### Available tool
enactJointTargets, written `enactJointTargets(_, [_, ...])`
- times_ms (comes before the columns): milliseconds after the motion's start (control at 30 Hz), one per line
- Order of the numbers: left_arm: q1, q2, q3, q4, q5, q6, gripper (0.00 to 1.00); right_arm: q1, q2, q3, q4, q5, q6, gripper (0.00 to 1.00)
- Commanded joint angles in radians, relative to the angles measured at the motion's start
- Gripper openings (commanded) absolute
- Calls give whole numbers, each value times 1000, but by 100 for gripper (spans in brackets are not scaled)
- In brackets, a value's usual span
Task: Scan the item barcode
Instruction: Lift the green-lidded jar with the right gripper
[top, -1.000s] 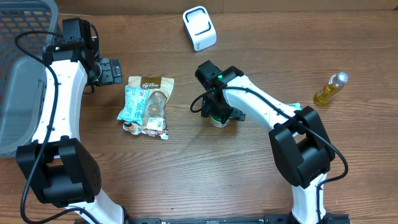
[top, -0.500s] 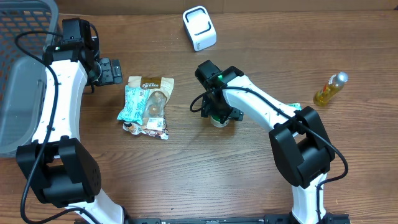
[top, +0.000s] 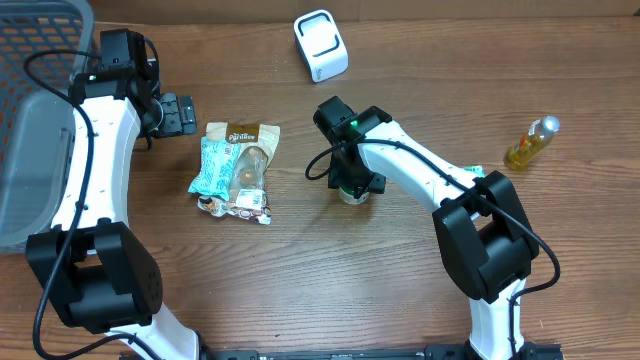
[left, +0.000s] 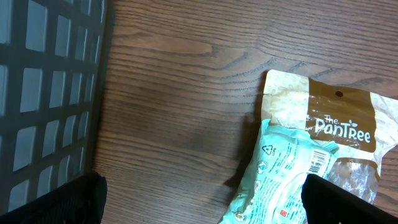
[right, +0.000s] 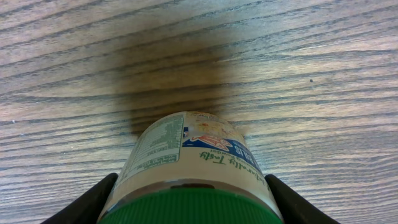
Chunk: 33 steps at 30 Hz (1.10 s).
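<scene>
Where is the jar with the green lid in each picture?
Overhead: jar mid-table, half hidden under the right gripper.
Left wrist: not in it.
Right wrist: jar at bottom centre, between the fingers.
Shared landmark: the wooden table.

The basket (top: 30, 120) is sitting at the far left edge of the bench (top: 300, 280), and the left claw (top: 182, 113) is hanging just to its right. Beside that claw, nearer the robot, a pouch (top: 245, 140) is lying flat, and a smaller packet (top: 213, 165) is lying across its left side, overlapping it. The scanner (top: 321, 45) is sitting at the back, near the middle. The jar (right: 186, 155) is sitting right of the pouch, apart from it, between the fingers of the right claw (top: 352, 185). A bottle (top: 531, 142) is sitting far to the right, well apart from everything else.
</scene>
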Motion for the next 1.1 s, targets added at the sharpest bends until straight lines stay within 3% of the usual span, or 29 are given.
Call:
enactJointTargets(0, [-7, -19, 18, 0, 5, 19, 100, -7, 0, -5, 6, -2, 4, 58])
enactJointTargets(467, [-7, -19, 18, 0, 5, 19, 100, -7, 0, -5, 24, -2, 3, 58])
enactJointTargets(700, [-7, -19, 18, 0, 5, 19, 100, -9, -1, -1, 7, -48, -68, 58])
enactJointTargets(1067, [-7, -19, 18, 0, 5, 19, 100, -53, -3, 109, -216, -252, -68, 54])
